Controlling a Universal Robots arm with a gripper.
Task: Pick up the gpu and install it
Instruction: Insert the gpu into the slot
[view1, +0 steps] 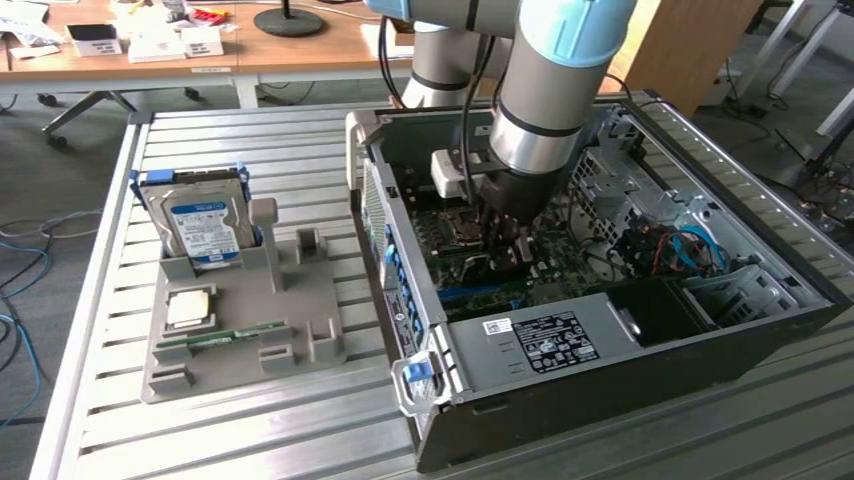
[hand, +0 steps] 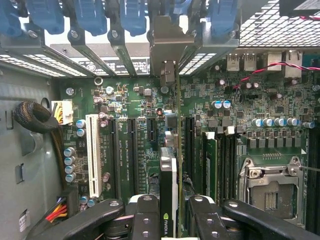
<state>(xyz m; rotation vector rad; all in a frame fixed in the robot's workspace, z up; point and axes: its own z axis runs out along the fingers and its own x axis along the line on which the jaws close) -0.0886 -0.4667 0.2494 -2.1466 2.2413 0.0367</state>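
The gripper (hand: 169, 220) held the gpu (hand: 169, 165) edge-on between narrowed jaws — low centre of the wrist frame — its long axis running up toward the bracket (hand: 170, 42) at the case's rear slots, over the motherboard (hand: 125, 100).

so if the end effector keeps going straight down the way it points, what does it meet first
Probably the motherboard: the end effector, shut on the gpu, points into the open computer case, so the card's lower edge would reach the expansion slots first, though depth is unclear.
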